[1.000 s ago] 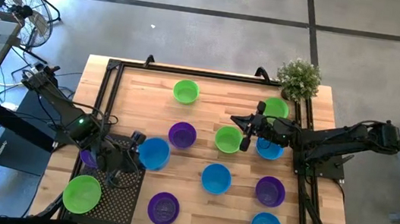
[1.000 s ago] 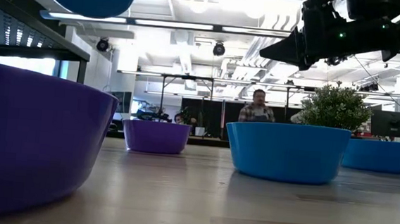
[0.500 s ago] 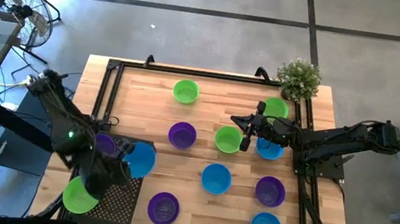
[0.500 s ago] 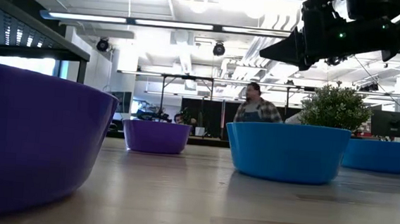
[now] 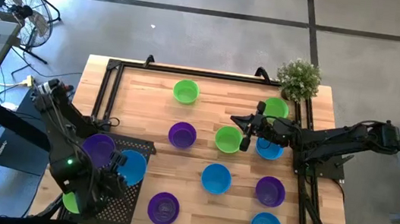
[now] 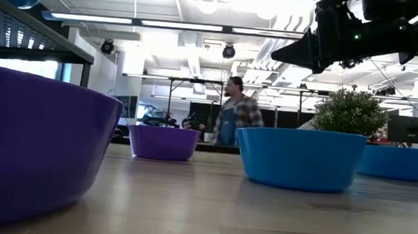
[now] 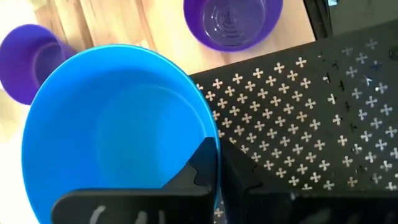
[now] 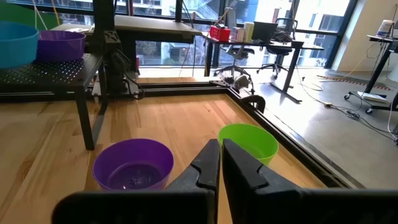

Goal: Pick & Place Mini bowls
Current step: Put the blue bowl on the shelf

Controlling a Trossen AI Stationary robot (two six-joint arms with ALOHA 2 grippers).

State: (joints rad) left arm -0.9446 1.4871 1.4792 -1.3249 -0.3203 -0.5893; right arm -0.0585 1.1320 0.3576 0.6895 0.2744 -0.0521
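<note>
Blue mini bowl (image 7: 118, 134), rim pinched in left tool (image 7: 214, 165)

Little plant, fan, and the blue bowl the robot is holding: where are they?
Plant (image 5: 299, 78), high view, on its leaves.
Fan (image 5: 13, 2), high view, on its round cage.
Blue bowl (image 7: 112, 140), left wrist view, on its inside.

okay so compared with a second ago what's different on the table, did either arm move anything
The left gripper, shut on a blue bowl, carried it from the table's wood toward the near left corner; it is now over the black perforated shelf, beside the purple bowl there. The left arm now hides most of the green bowl on that shelf. The right gripper and the other bowls stayed put.
</note>
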